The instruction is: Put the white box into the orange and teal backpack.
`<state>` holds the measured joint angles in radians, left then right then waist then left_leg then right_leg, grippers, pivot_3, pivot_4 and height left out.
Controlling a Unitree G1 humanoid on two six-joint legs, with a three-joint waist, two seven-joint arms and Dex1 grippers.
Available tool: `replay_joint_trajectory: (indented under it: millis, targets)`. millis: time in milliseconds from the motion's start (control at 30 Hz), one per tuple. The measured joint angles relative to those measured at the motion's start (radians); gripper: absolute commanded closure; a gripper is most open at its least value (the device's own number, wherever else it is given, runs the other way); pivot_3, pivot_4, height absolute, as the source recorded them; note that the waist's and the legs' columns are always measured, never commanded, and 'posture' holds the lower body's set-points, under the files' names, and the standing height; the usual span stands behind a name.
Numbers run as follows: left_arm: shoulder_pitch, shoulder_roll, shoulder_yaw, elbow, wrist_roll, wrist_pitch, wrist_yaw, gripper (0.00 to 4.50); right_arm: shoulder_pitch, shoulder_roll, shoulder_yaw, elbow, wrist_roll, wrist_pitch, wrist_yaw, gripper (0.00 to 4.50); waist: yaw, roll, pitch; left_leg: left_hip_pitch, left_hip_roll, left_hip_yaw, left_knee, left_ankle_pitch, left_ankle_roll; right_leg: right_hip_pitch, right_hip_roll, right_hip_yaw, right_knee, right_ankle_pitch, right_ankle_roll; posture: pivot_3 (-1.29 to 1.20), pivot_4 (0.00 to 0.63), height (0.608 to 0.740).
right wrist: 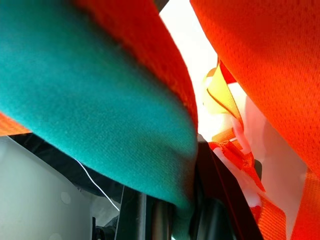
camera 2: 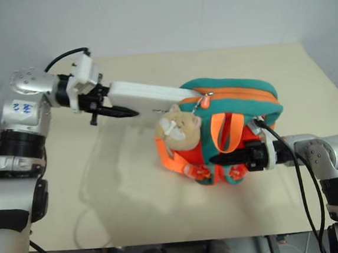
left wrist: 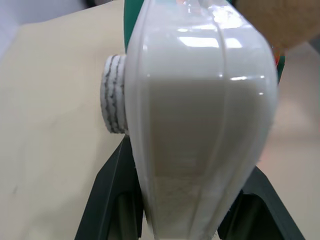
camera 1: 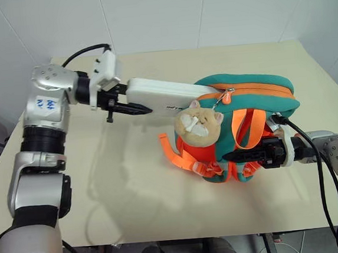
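On the bench (camera 1: 133, 194) stands the orange and teal backpack (camera 1: 255, 95), right gripper (camera 1: 242, 154) clamped on its fabric. The white box (camera 1: 163, 95), pinched in the left gripper (camera 1: 133, 108), pokes its far end into the backpack's opening.

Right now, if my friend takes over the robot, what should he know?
Left gripper: shut on the box, holding it level above the table, its far end at the backpack opening.
Right gripper: shut on the backpack's fabric, holding the bag up.
Done: box picked up and brought to the bag's mouth.
Left: push the box all the way in, then let go.
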<state>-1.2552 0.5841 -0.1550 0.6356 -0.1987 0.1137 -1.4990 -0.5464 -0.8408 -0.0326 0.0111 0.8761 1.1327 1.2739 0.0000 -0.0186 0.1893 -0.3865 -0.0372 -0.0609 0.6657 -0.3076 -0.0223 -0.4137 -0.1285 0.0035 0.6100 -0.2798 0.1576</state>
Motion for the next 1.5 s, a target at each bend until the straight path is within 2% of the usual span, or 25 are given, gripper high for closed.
replay_joint_trajectory:
  millis: [133,267,467,600,900,967,1000,1067,1233,1267,1500]
  targets:
    - [-0.068,-0.093,-0.028,0.074,0.042,-0.018,0.002,3.18,-0.006,0.015,0.008,0.005,-0.002,-0.001,0.002,3.98,0.0,0.0,0.0,0.0,0.0,0.0,0.0,0.0,0.0,0.0,0.0,0.0,0.0,0.0,0.0,0.0,0.15,0.74]
    - [-0.137,-0.145,-0.041,0.173,0.09,-0.058,0.005,3.18,-0.006,0.019,0.007,0.017,-0.011,-0.002,0.003,3.98,-0.001,-0.001,0.0,0.0,0.0,0.001,0.0,0.0,0.0,-0.001,0.0,0.0,0.0,0.0,0.0,0.0,0.15,0.74]
    - [-0.203,-0.277,-0.053,0.286,0.165,-0.129,0.098,3.18,-0.006,0.053,0.007,0.011,-0.014,-0.014,-0.002,3.98,0.01,-0.002,0.001,-0.001,-0.001,0.0,0.002,0.0,0.001,0.0,-0.001,0.0,-0.001,0.002,0.003,0.0,0.15,0.74]
    - [-0.202,-0.288,-0.053,0.263,0.167,-0.103,0.091,3.18,0.008,0.057,0.004,-0.008,-0.011,-0.015,-0.003,3.98,0.005,-0.002,0.001,-0.001,-0.001,0.0,0.001,0.0,0.001,0.0,0.0,0.0,-0.002,0.002,0.003,0.0,0.15,0.74]
    - [-0.098,-0.255,-0.048,0.042,0.147,0.039,0.082,3.18,0.035,0.059,-0.002,-0.051,-0.007,-0.013,-0.009,3.98,0.0,-0.002,0.001,-0.001,-0.001,0.0,0.001,0.0,0.0,0.0,0.0,0.0,-0.001,0.002,0.003,0.0,0.15,0.74]
    - [-0.088,-0.249,-0.048,0.026,0.147,0.04,0.082,2.46,0.035,0.06,0.0,-0.055,-0.007,-0.012,-0.01,3.98,-0.001,-0.002,0.001,-0.001,-0.001,0.0,0.001,0.0,0.0,0.0,0.0,0.0,-0.001,0.002,0.003,0.0,0.15,0.74]
    - [-0.081,-0.245,-0.056,0.015,0.147,0.039,0.064,2.3,0.035,0.06,0.0,-0.054,-0.007,-0.013,-0.012,3.98,-0.001,-0.002,0.001,-0.001,-0.001,0.0,0.001,0.0,0.0,0.0,0.0,0.0,-0.001,0.002,0.003,0.0,0.15,0.74]
    - [-0.063,-0.246,-0.083,-0.003,0.146,0.031,0.015,1.58,0.031,0.06,0.0,-0.043,-0.009,-0.013,-0.018,3.98,0.001,-0.002,0.001,-0.001,-0.001,0.0,0.002,0.0,0.0,0.0,-0.001,0.0,-0.001,0.002,0.003,0.0,0.15,0.74]
    - [-0.041,-0.25,-0.096,-0.016,0.126,0.021,-0.002,0.18,0.021,0.061,0.0,-0.032,-0.013,-0.015,-0.023,3.98,-0.002,-0.002,0.001,-0.001,-0.001,0.0,0.001,0.0,0.0,0.0,0.0,0.001,-0.001,0.002,0.003,0.0,0.15,0.74]
    - [-0.041,-0.244,-0.095,-0.016,0.122,0.017,-0.002,0.04,0.019,0.061,0.0,-0.03,-0.013,-0.015,-0.023,3.98,-0.003,-0.002,0.001,-0.001,-0.001,0.0,0.001,0.0,0.0,0.0,0.0,0.001,-0.001,0.002,0.003,0.0,0.15,0.74]
    - [-0.041,-0.124,-0.079,-0.001,0.091,0.006,-0.003,0.04,0.014,0.064,0.0,-0.019,-0.013,-0.02,-0.026,3.98,-0.002,-0.002,0.001,-0.001,-0.001,0.0,0.001,0.0,0.0,0.0,0.0,0.001,-0.001,0.002,0.003,0.0,0.15,0.74]
